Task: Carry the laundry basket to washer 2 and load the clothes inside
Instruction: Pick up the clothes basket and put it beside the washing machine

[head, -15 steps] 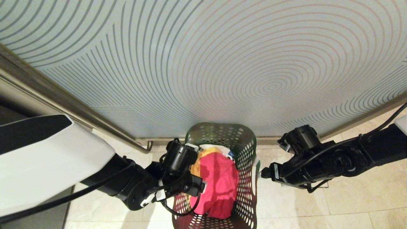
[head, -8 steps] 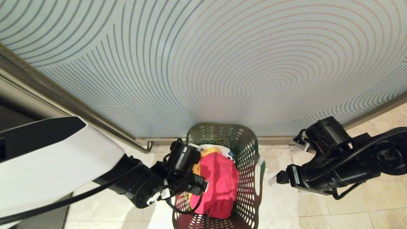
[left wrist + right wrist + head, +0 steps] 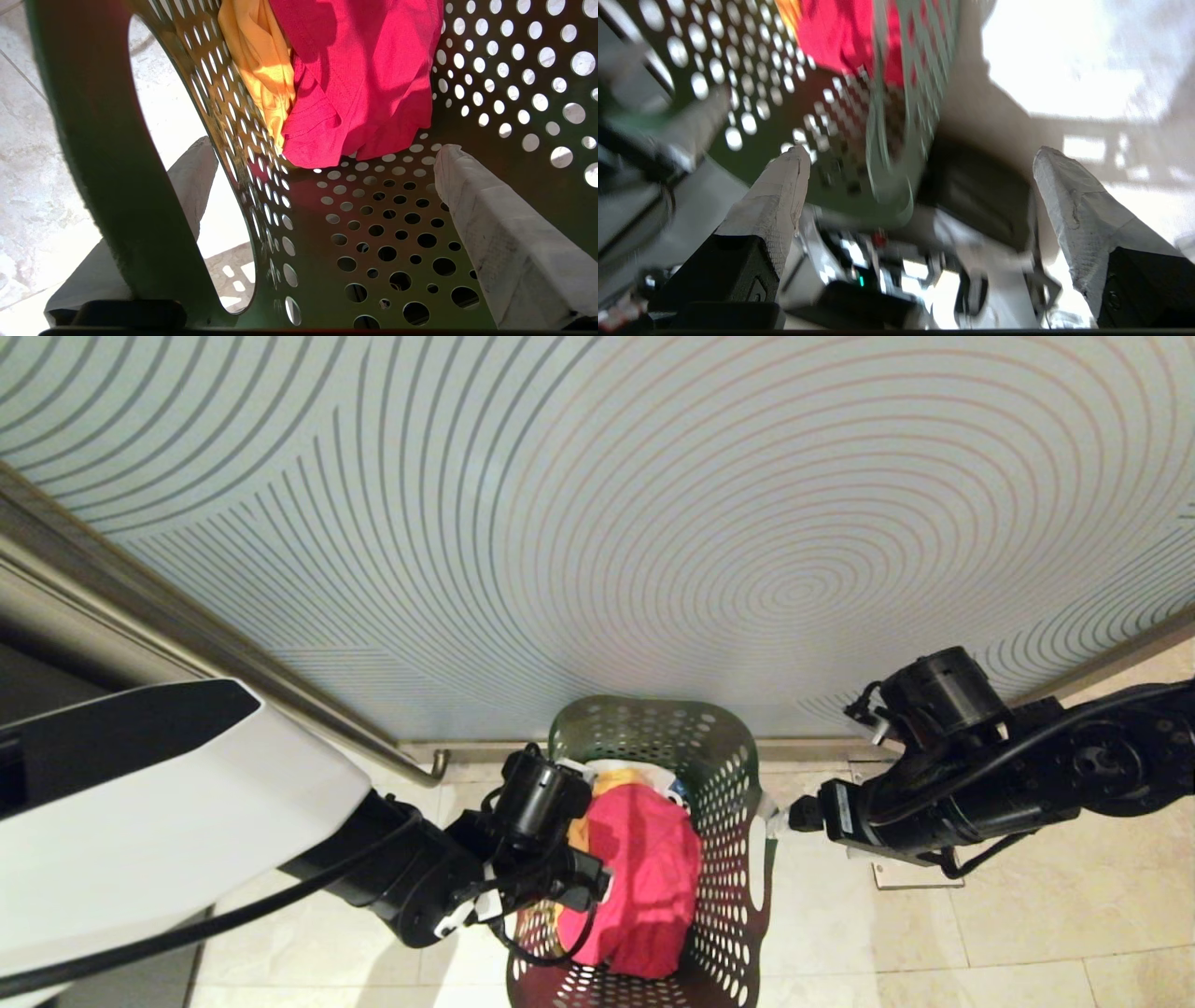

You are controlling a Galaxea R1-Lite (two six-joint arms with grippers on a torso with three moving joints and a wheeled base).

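The laundry basket (image 3: 719, 756), dark green with round holes, stands on the tile floor against the patterned wall. The clothes (image 3: 644, 868) lie inside it, pink-red on top with yellow-orange and a little white behind. My left gripper (image 3: 325, 143) is open and straddles the basket's left wall (image 3: 243, 154), one finger outside by the handle slot, the other inside near the pink garment (image 3: 355, 70). My right gripper (image 3: 780, 812) is open at the basket's right side. In the right wrist view the basket's rim (image 3: 887, 186) lies between its fingers (image 3: 784, 186). Washer 2 is out of view.
A frosted wall (image 3: 653, 523) with curved lines rises directly behind the basket. A metal rail (image 3: 280, 681) runs down its left side to the floor. A small metal plate (image 3: 910, 875) lies on the beige tiles (image 3: 1027, 924) beneath my right arm.
My right arm swung out to the right, then came back toward the basket's right rim, now a little higher. The left arm stayed nearly still. The basket has not moved.
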